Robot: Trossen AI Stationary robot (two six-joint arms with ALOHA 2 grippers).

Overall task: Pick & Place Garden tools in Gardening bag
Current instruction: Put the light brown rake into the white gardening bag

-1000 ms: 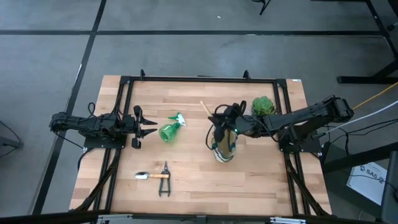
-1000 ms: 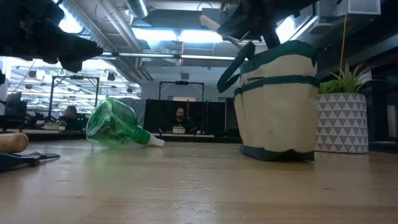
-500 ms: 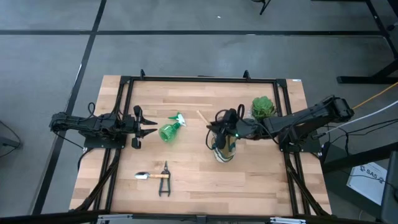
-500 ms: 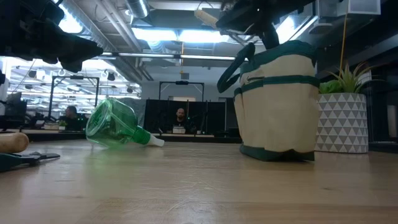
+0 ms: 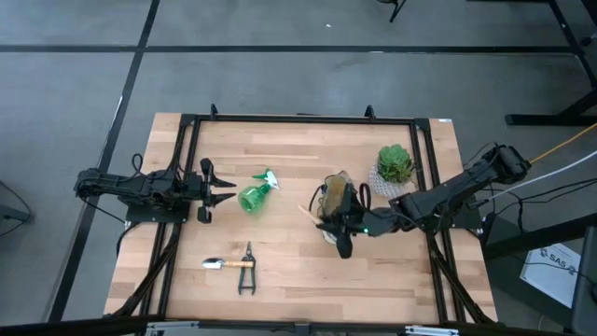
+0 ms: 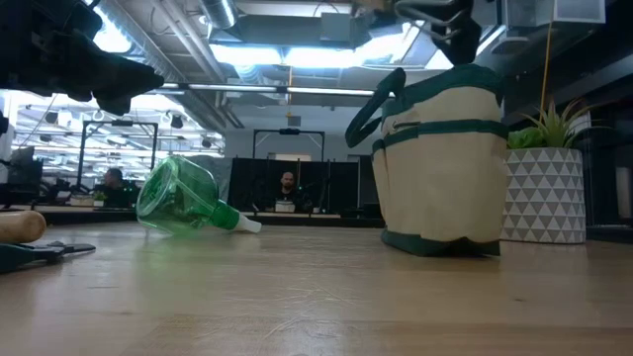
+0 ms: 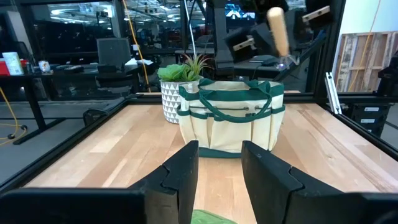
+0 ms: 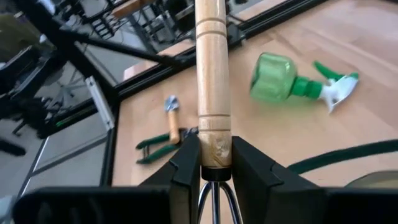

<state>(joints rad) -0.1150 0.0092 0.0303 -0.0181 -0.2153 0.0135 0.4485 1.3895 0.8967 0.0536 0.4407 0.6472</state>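
Nearest the table's front edge lie the trowel [image 5: 216, 264] and pruning shears [image 5: 247, 273], touching, both untouched. Further back the spray bottle [image 5: 256, 194] lies on its side just ahead of the left gripper [image 5: 220, 189], which waits with fingers apart on nothing. To the right, the right gripper [image 5: 328, 211], fingers clamped on the hand rake [image 8: 212, 81] at its ferrule, has moved from the far side of the gardening bag [image 6: 441, 163] to its near side, handle up, tines down. That suggests the rake is not yet aligned for lowering and release. Furthest back stands the potted plant [image 5: 395, 163].
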